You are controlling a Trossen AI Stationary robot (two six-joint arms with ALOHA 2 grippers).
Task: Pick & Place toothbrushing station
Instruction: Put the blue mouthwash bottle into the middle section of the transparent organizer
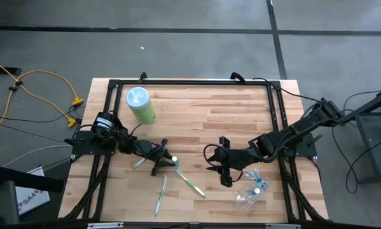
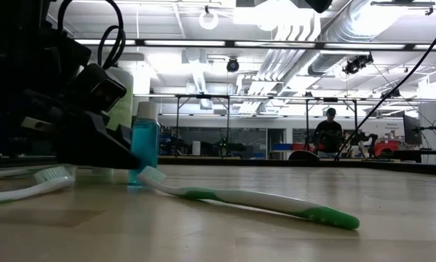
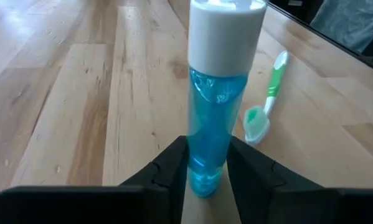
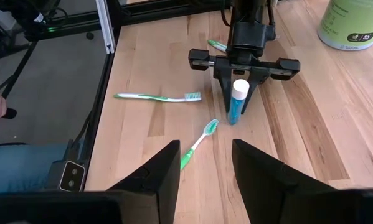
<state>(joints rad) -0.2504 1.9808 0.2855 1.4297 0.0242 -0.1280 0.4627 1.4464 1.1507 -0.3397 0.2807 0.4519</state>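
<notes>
Gripping the slim blue tube with a white cap (image 3: 218, 106) upright between my left gripper (image 3: 205, 177) fingers, right gripper (image 4: 205, 165) waiting partly open nearby.

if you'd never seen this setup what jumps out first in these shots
The small blue tube with its white cap stands upright on the wooden table, pinched low down by the left pincer. Green-and-white toothbrushes lie scattered flat around it. The right pincer hangs open a little way across from it, with the clear plastic cup lying near the table's front edge on the right.
</notes>
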